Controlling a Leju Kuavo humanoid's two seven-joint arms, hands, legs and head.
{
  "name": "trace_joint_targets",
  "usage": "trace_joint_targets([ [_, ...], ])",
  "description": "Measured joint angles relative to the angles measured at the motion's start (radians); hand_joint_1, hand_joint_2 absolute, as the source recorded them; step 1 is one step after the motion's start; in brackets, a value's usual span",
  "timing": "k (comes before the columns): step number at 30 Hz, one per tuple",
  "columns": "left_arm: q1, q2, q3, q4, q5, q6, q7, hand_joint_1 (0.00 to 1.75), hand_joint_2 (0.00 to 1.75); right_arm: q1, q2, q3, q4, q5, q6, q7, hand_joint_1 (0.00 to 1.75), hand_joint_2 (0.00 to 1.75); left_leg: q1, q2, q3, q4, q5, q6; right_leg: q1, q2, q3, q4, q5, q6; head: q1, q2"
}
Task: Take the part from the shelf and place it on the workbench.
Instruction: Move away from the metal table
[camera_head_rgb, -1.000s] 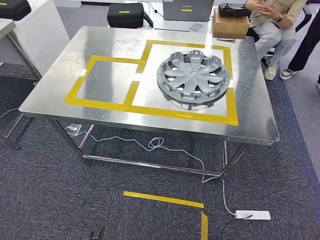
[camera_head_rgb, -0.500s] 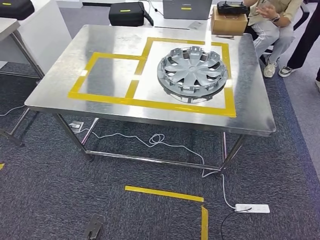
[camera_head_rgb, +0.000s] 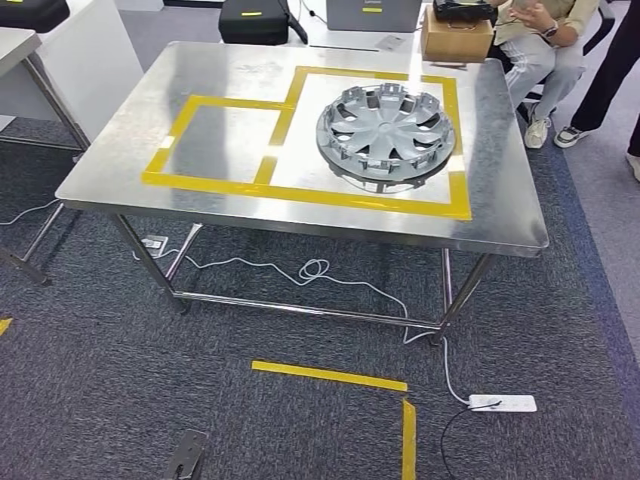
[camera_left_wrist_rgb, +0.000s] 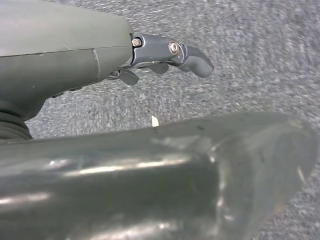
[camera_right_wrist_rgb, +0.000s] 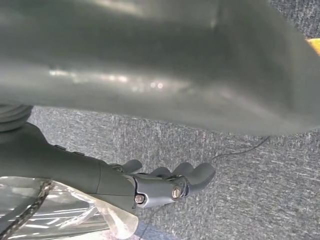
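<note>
A silver wheel cover (camera_head_rgb: 386, 123) lies flat on the steel workbench (camera_head_rgb: 226, 75), inside the larger of two yellow-taped squares (camera_head_rgb: 370, 200). The smaller taped square (camera_head_rgb: 219, 145) to its left is bare. My left hand (camera_left_wrist_rgb: 166, 55) hangs over grey carpet in the left wrist view, fingers stretched out and holding nothing. My right hand (camera_right_wrist_rgb: 166, 182) likewise hangs over the carpet in the right wrist view, fingers loosely extended with nothing in them. Both hands are well away from the bench.
A person (camera_head_rgb: 543, 40) sits behind the bench at the back right, beside a cardboard box (camera_head_rgb: 454, 35) and a black case (camera_head_rgb: 253, 20). A power strip (camera_head_rgb: 502, 403), cables and yellow floor tape (camera_head_rgb: 328, 376) lie in front. Another table (camera_head_rgb: 15, 45) stands at the left.
The whole picture has shifted: the bench now sits higher and a little smaller in the head view, so the camera moved. The wheel cover keeps its place on the bench.
</note>
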Motion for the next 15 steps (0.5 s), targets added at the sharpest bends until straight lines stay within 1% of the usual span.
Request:
trace_joint_targets([
  [1, 0.000, 0.000, 0.000, 0.000, 0.000, 0.000, 0.000, 0.00, 0.00, 0.000, 0.000, 0.000, 0.000, 0.000, 0.000, 0.000, 0.00, 0.00, 0.001, 0.001, -0.003, -0.003, 0.006, 0.006, -0.001, 0.001, -0.006, 0.004, -0.005, 0.006, 0.000, 0.000],
  [2, 0.000, 0.000, 0.000, 0.000, 0.001, 0.000, 0.000, 0.00, 0.00, 0.001, -0.001, 0.000, 0.000, 0.000, 0.000, 0.000, 0.00, 0.00, 0.003, 0.002, -0.007, -0.007, 0.014, 0.013, -0.002, 0.002, -0.016, 0.021, -0.022, 0.011, 0.002, 0.000],
  [3, -0.001, 0.000, 0.001, 0.000, 0.002, 0.000, 0.000, 0.00, 0.00, 0.001, -0.002, 0.000, 0.000, 0.000, 0.000, 0.000, 0.00, 0.00, 0.004, 0.003, -0.012, -0.010, 0.021, 0.019, -0.002, 0.003, -0.033, 0.059, -0.051, 0.015, 0.003, 0.000],
  [4, -0.002, -0.001, 0.001, 0.000, 0.002, 0.000, 0.000, 0.00, 0.00, 0.001, -0.002, 0.000, 0.000, 0.000, 0.000, 0.000, 0.00, 0.00, 0.004, 0.004, -0.020, -0.011, 0.027, 0.024, -0.003, 0.003, -0.058, 0.117, -0.091, 0.018, 0.004, 0.000],
  [5, -0.003, -0.001, 0.001, 0.000, 0.003, 0.000, 0.000, 0.00, 0.00, 0.001, -0.002, 0.000, 0.000, 0.000, 0.000, 0.000, 0.00, 0.00, 0.003, 0.004, -0.029, -0.010, 0.033, 0.027, -0.003, 0.004, -0.083, 0.187, -0.130, 0.021, 0.006, 0.000],
  [6, -0.002, -0.002, 0.001, 0.000, 0.003, 0.000, 0.000, 0.00, 0.00, 0.001, -0.003, 0.001, 0.001, 0.000, 0.000, 0.000, 0.00, 0.00, 0.002, 0.005, -0.038, -0.009, 0.038, 0.028, -0.004, 0.004, -0.103, 0.246, -0.158, 0.023, 0.006, 0.000],
  [7, -0.002, -0.002, 0.001, 0.000, 0.003, 0.000, 0.000, 0.00, 0.00, 0.002, -0.003, 0.001, 0.001, 0.000, 0.000, 0.000, 0.00, 0.00, 0.001, 0.005, -0.046, -0.008, 0.044, 0.028, -0.004, 0.004, -0.108, 0.277, -0.167, 0.025, 0.006, 0.000],
  [8, -0.001, -0.002, 0.001, 0.000, 0.004, 0.000, 0.000, 0.00, 0.00, 0.002, -0.004, 0.001, 0.001, 0.000, 0.000, 0.000, 0.00, 0.00, 0.001, 0.006, -0.054, -0.005, 0.048, 0.026, -0.004, 0.004, -0.094, 0.268, -0.158, 0.026, 0.006, 0.000],
  [9, -0.001, -0.002, 0.001, 0.000, 0.004, 0.000, 0.000, 0.00, 0.00, 0.003, -0.005, 0.001, 0.001, 0.000, 0.000, 0.000, 0.00, 0.00, 0.002, 0.005, -0.061, -0.002, 0.052, 0.024, -0.004, 0.004, -0.061, 0.220, -0.134, 0.026, 0.006, 0.000],
  [10, -0.001, -0.002, 0.001, 0.000, 0.004, 0.000, 0.000, 0.00, 0.00, 0.002, -0.005, 0.001, 0.001, 0.000, 0.000, 0.000, 0.00, 0.00, 0.003, 0.005, -0.067, 0.003, 0.055, 0.020, -0.005, 0.004, -0.015, 0.146, -0.106, 0.026, 0.006, 0.000],
  [11, -0.001, -0.002, 0.002, 0.000, 0.004, 0.000, 0.000, 0.00, 0.00, 0.000, -0.005, 0.001, 0.001, 0.000, 0.000, 0.000, 0.00, 0.00, 0.001, 0.005, -0.073, 0.009, 0.056, 0.016, -0.005, 0.004, 0.026, 0.076, -0.087, 0.025, 0.007, 0.000],
  [12, -0.001, -0.002, 0.002, 0.000, 0.004, 0.000, 0.000, 0.00, 0.00, -0.002, -0.006, 0.001, 0.001, 0.000, 0.000, 0.000, 0.00, 0.00, -0.001, 0.005, -0.078, 0.015, 0.058, 0.012, -0.005, 0.005, 0.053, 0.025, -0.075, 0.020, 0.005, 0.000],
  [13, -0.002, -0.002, 0.002, 0.000, 0.004, 0.000, 0.000, 0.00, 0.00, -0.002, -0.005, 0.001, 0.001, 0.000, 0.000, 0.000, 0.00, 0.00, -0.003, 0.005, -0.081, 0.019, 0.060, 0.007, -0.005, 0.006, 0.065, -0.002, -0.072, 0.015, 0.003, 0.000],
  [15, -0.002, -0.001, 0.002, 0.000, 0.004, 0.000, 0.000, 0.00, 0.00, 0.001, -0.005, 0.002, 0.001, 0.000, 0.000, 0.000, 0.00, 0.00, -0.004, 0.005, -0.084, 0.021, 0.067, -0.004, -0.003, 0.007, 0.060, -0.005, -0.068, 0.001, -0.002, 0.000],
])
